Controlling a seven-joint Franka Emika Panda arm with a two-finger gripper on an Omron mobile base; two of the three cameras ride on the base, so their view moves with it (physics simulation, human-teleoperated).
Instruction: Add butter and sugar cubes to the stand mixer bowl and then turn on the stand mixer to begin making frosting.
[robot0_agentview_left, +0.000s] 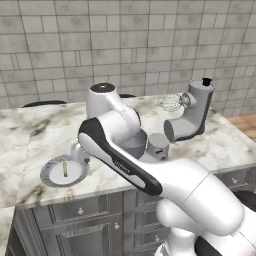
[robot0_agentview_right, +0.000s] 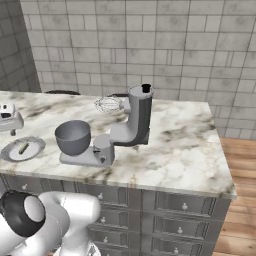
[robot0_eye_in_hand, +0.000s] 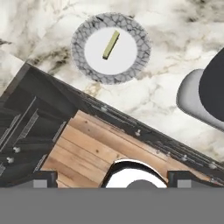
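Observation:
The butter (robot0_eye_in_hand: 111, 44), a thin pale-yellow stick, lies on a round grey plate (robot0_eye_in_hand: 83, 33) on the marble counter. It also shows in the base views as butter (robot0_agentview_left: 65, 170) (robot0_agentview_right: 23, 148) on the plate (robot0_agentview_left: 52, 179) (robot0_agentview_right: 35, 142). My gripper (robot0_eye_in_hand: 113, 179) hangs open and empty, high over the counter's front edge, short of the plate. The stand mixer bowl (robot0_agentview_right: 73, 137) (robot0_eye_in_hand: 214, 85) sits on the stand mixer (robot0_agentview_right: 134, 120) (robot0_agentview_left: 194, 116), whose head is tilted up with the whisk (robot0_agentview_right: 108, 104) clear of the bowl. The sugar cubes are out of view.
The counter's front edge (robot0_eye_in_hand: 131, 124) runs under my hand, with dark drawer fronts (robot0_agentview_right: 165, 202) below it and wood floor (robot0_eye_in_hand: 83, 153) beneath. My own arm (robot0_agentview_left: 122, 160) blocks most of the bowl in the left base view. A tiled wall (robot0_agentview_right: 150, 45) backs the counter.

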